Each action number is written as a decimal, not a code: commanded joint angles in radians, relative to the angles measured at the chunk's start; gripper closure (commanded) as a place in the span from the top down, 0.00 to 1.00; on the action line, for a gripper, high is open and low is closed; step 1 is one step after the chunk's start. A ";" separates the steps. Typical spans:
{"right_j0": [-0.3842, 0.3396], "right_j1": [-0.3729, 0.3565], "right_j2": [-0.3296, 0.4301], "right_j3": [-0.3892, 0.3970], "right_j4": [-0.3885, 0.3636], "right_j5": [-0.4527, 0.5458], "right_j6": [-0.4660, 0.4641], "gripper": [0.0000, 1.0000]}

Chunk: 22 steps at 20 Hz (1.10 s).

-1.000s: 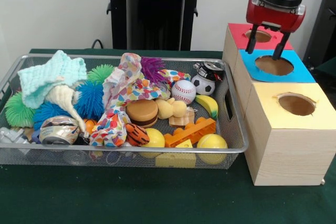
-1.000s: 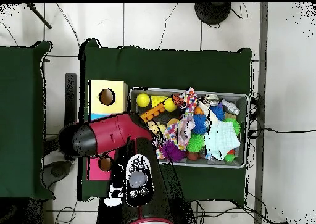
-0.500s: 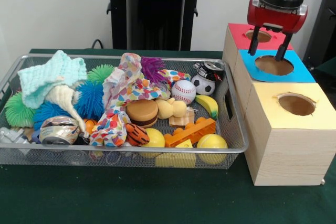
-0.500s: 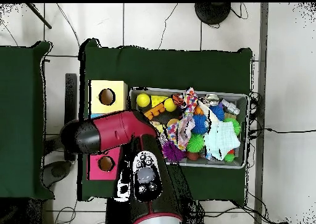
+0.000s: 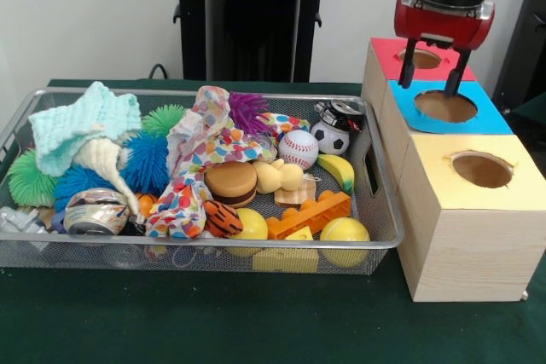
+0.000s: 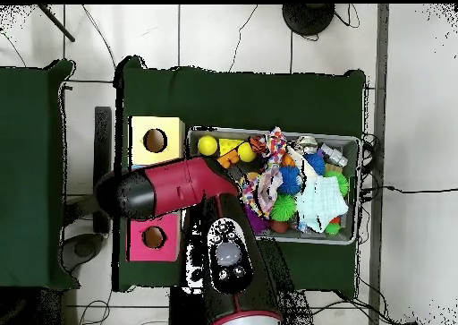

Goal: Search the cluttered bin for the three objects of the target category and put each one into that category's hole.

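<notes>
Fingers spread apart, empty, pointing straight down; the gripper hangs above the boxes, its tips over the far edge of the blue top and the red one behind it. Red wrist housing sits directly above the fingers, black forearm rising out of the picture's top. In the overhead view the arm lies across the boxes, covering the blue top entirely; the gripper itself is hidden beneath it there.

Hole: round, cut in the blue card top of the middle wooden box, between the red-topped box behind and the yellow-topped box in front. Nothing visible inside it.

Bin: wire mesh, long axis running left to right in the front view, just beside the boxes.

Can: at the bin's front left corner, lying tipped, silvery round top facing the camera and slightly left, printed side partly showing. It rests against blue puff balls and below a pale green cloth.

Second can: at the bin's far right corner, tilted, dark printed side, silvery top facing up and right, touching a toy football.

A third can cannot be made out.
</notes>
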 commanded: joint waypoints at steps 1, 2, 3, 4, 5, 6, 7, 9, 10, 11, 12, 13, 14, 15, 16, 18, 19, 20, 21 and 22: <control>-0.050 -0.030 0.116 0.125 -0.019 0.067 -0.186 1.00; -0.055 -0.036 0.123 0.126 -0.015 0.075 -0.189 1.00; -0.060 -0.043 0.130 0.128 -0.012 0.083 -0.192 1.00; -0.066 -0.048 0.138 0.130 -0.009 0.091 -0.195 1.00; -0.074 -0.053 0.147 0.132 -0.009 0.095 -0.198 1.00; -0.084 -0.056 0.155 0.137 -0.009 0.097 -0.204 1.00; -0.094 -0.059 0.163 0.141 -0.009 0.099 -0.209 1.00; -0.120 -0.060 0.173 0.145 -0.021 0.100 -0.232 1.00; -0.137 -0.057 0.177 0.147 -0.035 0.084 -0.246 1.00; -0.153 -0.049 0.178 0.143 -0.060 0.067 -0.265 1.00; -0.168 -0.037 0.175 0.139 -0.085 0.054 -0.279 1.00; -0.184 -0.025 0.175 0.134 -0.103 0.048 -0.291 1.00; -0.205 -0.011 0.180 0.125 -0.120 0.044 -0.310 1.00; -0.223 -0.001 0.186 0.122 -0.134 0.040 -0.324 1.00; -0.239 0.006 0.191 0.117 -0.149 0.038 -0.334 1.00; -0.271 0.017 0.204 0.113 -0.176 0.034 -0.352 1.00; -0.288 0.023 0.211 0.112 -0.190 0.032 -0.359 1.00; -0.304 0.031 0.218 0.108 -0.206 0.028 -0.367 1.00; -0.321 0.042 0.227 0.104 -0.220 0.023 -0.373 1.00; -0.337 0.054 0.237 0.101 -0.235 0.016 -0.375 1.00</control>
